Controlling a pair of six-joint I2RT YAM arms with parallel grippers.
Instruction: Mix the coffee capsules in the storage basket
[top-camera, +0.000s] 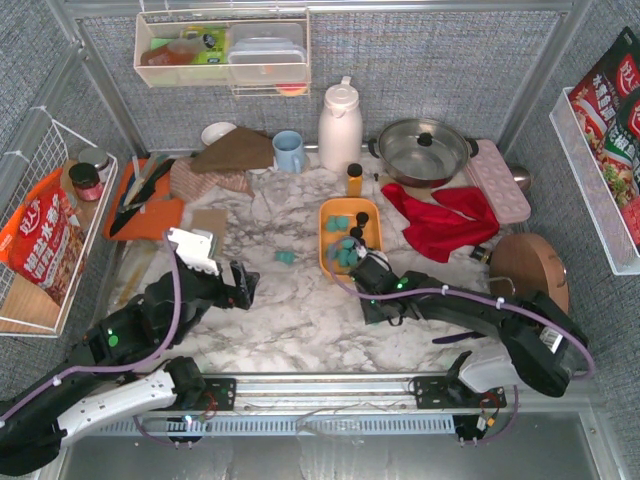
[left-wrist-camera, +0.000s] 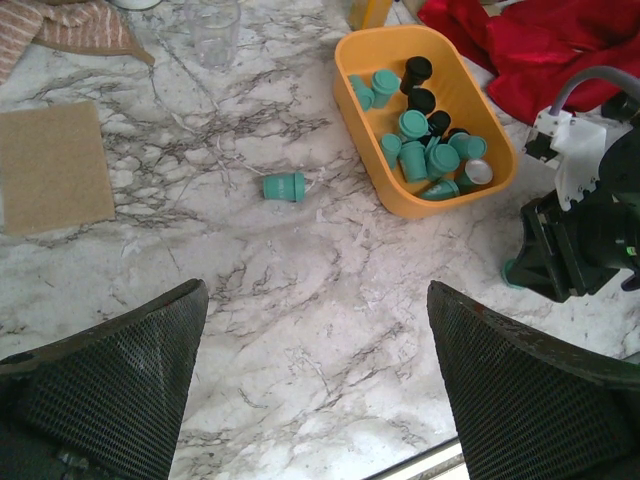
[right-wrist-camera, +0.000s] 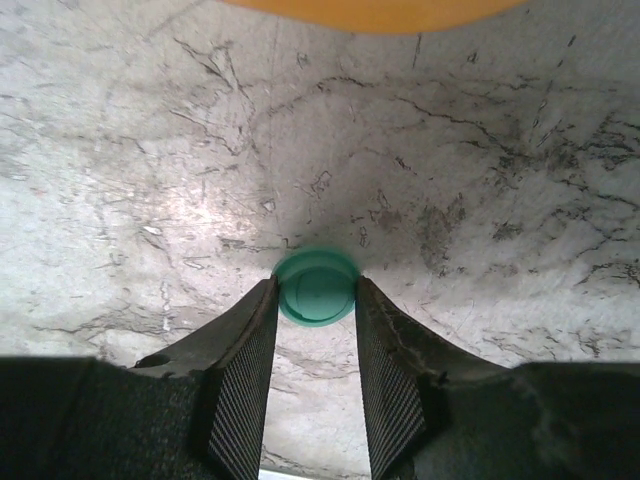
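Note:
The orange storage basket (top-camera: 323, 236) sits mid-table and holds several teal and a few black coffee capsules (left-wrist-camera: 425, 150); its rim also shows in the left wrist view (left-wrist-camera: 398, 207) and at the top of the right wrist view (right-wrist-camera: 370, 12). One teal capsule (left-wrist-camera: 284, 186) lies on its side on the marble left of the basket, also seen from above (top-camera: 285, 258). My right gripper (right-wrist-camera: 315, 292) is just in front of the basket (top-camera: 368, 270), shut on a teal capsule (right-wrist-camera: 316, 286) standing on the marble. My left gripper (left-wrist-camera: 315, 295) is open and empty over bare marble (top-camera: 245, 285).
A red cloth (top-camera: 440, 220), a steel pot (top-camera: 422, 150) and a pink egg tray (top-camera: 498, 178) lie right of the basket. A white jug (top-camera: 340, 125), a blue mug (top-camera: 289, 150), an orange bottle (top-camera: 354, 179) and a cork mat (left-wrist-camera: 52, 165) stand behind and left.

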